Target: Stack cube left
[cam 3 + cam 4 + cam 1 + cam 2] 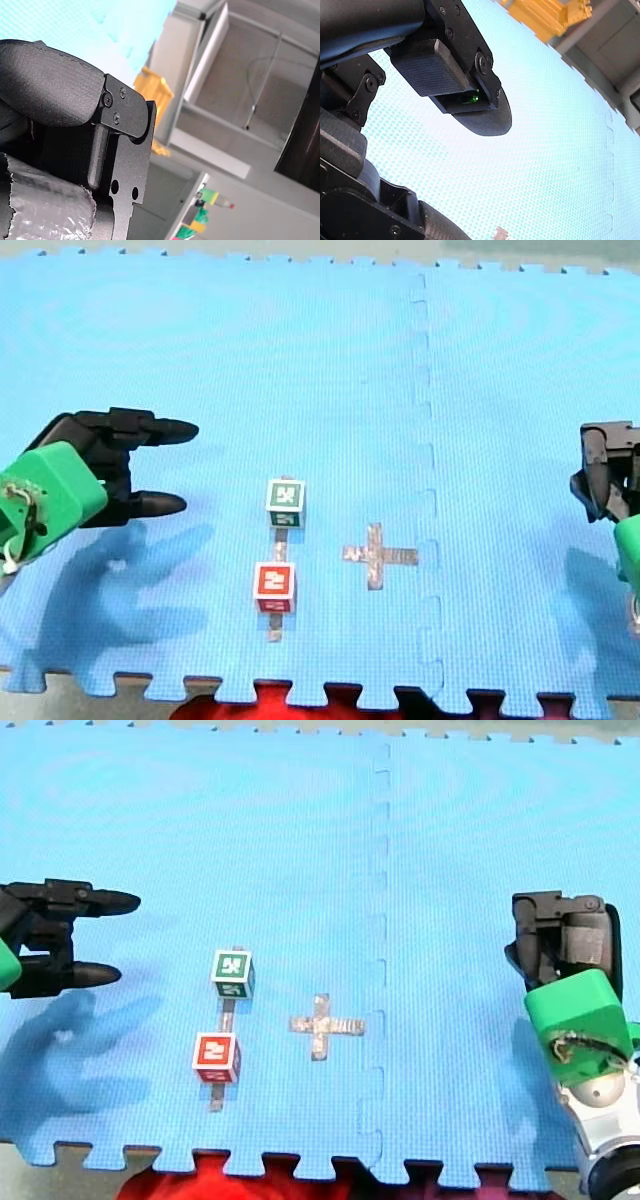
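Observation:
A green cube stands on the blue foam mat, with a red cube just nearer to me; a small gap separates them. Both sit on strips of silver tape. My left hand hovers over the mat to the left of the cubes, a hand's length away, and holds nothing. My right hand is far off at the mat's right side and also holds nothing. In the second wrist view a black finger hangs above the mat.
A silver tape cross lies right of the cubes, beside the mat's seam. The mat's toothed front edge runs close below the red cube, with something red under it. The first wrist view shows a cabinet off the mat.

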Tool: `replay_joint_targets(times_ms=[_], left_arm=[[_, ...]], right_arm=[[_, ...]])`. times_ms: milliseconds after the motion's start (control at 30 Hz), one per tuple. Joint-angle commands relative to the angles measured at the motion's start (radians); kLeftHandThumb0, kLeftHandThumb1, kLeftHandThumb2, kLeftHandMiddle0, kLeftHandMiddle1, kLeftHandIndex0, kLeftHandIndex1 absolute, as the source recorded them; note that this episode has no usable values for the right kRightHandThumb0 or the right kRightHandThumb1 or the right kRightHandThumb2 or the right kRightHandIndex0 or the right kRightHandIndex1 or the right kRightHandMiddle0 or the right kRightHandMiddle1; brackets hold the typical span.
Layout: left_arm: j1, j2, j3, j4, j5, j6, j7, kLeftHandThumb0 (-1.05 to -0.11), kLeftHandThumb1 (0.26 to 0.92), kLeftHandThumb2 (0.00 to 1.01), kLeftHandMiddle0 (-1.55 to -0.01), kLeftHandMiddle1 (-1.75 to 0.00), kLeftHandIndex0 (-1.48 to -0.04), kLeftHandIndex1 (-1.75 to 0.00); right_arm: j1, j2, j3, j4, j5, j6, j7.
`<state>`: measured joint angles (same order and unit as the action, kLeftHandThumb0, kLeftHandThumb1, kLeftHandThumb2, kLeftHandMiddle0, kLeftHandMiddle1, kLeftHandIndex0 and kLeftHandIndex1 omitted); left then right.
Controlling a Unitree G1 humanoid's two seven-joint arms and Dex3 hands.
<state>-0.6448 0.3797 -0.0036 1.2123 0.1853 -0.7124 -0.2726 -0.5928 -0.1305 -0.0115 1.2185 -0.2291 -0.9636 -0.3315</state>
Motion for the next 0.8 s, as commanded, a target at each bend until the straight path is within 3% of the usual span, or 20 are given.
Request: replay_joint_targets(times_ms=[0,133,233,367,633,767], left_arm=[[0.004,0.008,-0.006,0.001,0.001,0.001,-0.001,-0.997,0.732,0.02,-0.85,-1.75,-0.81,0.0],[0.007,0.008,-0.012,-0.004,-0.004,0.01,-0.021,-0.96,0.72,0.01,-0.86,-1.75,-0.81,0.0],[0.01,0.008,-0.012,-0.012,-0.012,0.017,-0.04,-0.86,0.677,0.0,-0.82,-1.75,-0.82,0.0],[0.02,-0.002,-0.011,-0.023,-0.021,0.025,-0.052,-0.798,0.661,0.0,-0.82,-1.75,-0.84,-0.01],[0.043,-0.026,-0.058,-0.038,0.004,0.009,-0.083,-0.789,0.665,0.0,-0.92,-1.75,-0.87,-0.01],[0.051,-0.035,-0.069,-0.047,-0.006,0.022,-0.136,-0.835,0.686,0.01,-0.93,-1.75,-0.87,-0.01]], right_arm=[[0.004,-0.002,-0.003,0.0,0.005,-0.005,-0.001],[0.005,-0.002,-0.005,-0.001,0.006,-0.006,0.001],[0.005,-0.002,-0.005,-0.001,0.007,-0.006,0.001],[0.004,-0.002,-0.006,0.001,0.008,-0.006,0.003],[0.002,-0.003,-0.01,0.002,0.011,-0.006,0.008],[0.004,-0.004,-0.01,0.001,0.01,-0.007,0.008]])
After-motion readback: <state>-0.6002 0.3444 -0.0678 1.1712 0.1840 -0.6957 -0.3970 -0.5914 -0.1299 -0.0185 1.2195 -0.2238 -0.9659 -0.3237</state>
